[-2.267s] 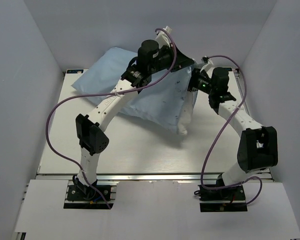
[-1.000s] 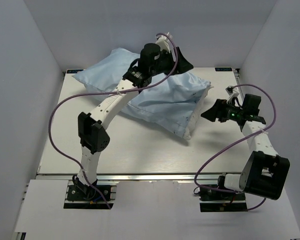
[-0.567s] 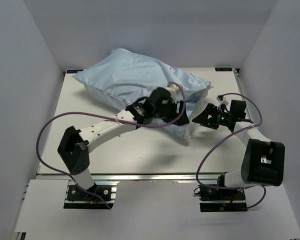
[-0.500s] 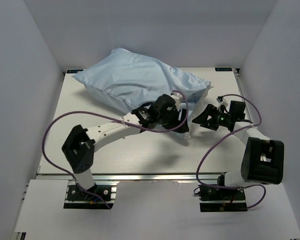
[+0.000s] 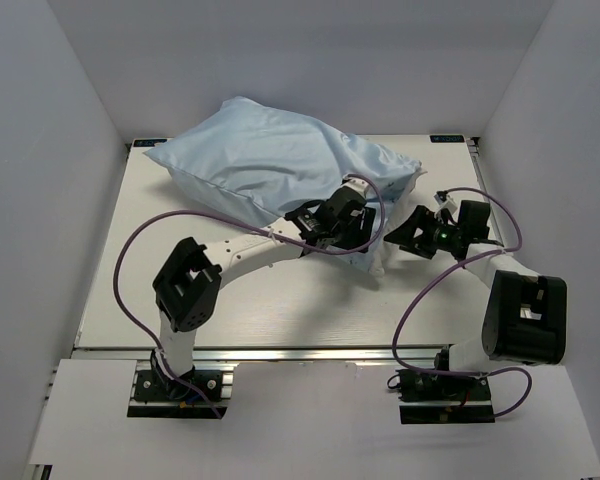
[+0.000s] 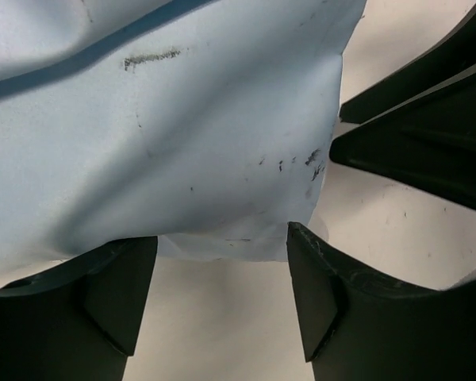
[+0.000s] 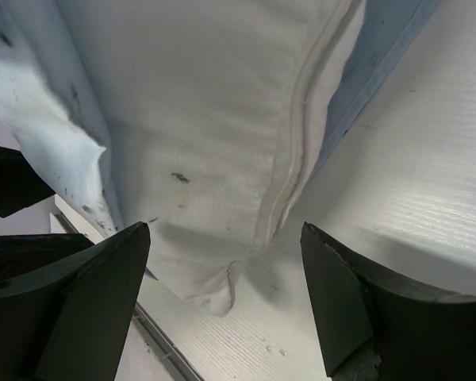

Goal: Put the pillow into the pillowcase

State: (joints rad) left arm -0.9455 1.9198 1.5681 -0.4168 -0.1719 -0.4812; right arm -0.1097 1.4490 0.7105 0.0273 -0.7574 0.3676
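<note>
the plump white rectangular pillow lies on the far half of the pale white table. nearly all of it is inside the thin, wrinkly light-blue fabric pillowcase, and only its seamed near-right corner pokes out. the left gripper is spread wide at the pillowcase's open hem, clasping nothing. the right gripper is likewise spread, one finger on each side of the bare white corner, pinching nothing.
</note>
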